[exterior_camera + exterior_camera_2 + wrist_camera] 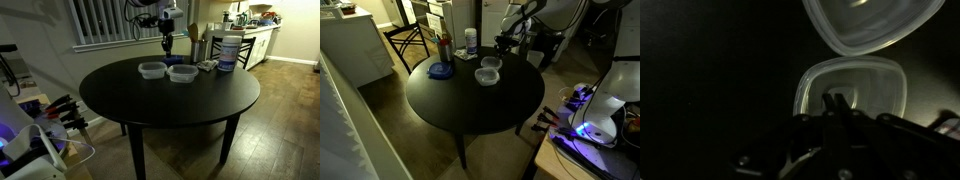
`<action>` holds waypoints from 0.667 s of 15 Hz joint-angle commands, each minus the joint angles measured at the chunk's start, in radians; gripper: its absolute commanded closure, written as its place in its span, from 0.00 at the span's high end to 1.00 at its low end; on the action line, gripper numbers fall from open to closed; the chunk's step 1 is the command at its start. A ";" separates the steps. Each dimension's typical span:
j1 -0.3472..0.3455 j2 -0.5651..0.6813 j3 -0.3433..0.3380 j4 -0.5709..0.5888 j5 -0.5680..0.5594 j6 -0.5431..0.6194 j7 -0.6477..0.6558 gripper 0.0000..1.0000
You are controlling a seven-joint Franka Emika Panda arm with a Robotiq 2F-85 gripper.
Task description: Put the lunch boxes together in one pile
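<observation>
Two clear lunch boxes sit side by side on the round dark table [170,105]. In an exterior view one [152,69] is on the left and another [182,72] on the right. Both also show in an exterior view [491,64] [487,76] and in the wrist view [875,20] [865,85]. I cannot make out a third box apart from them. My gripper [167,47] [503,43] hangs above the table's far side, over one of the boxes. In the wrist view its fingers [837,100] are shut together with nothing between them.
A tall white tub with a white lid [227,50] [470,40] stands near the table's edge, with a small item [207,66] beside it. A flat blue dish [441,70] and a bottle [444,46] stand on another side. A chair stands near the table, with cabinets beyond.
</observation>
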 commanded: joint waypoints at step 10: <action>0.108 -0.144 0.006 -0.228 -0.275 0.181 0.144 0.70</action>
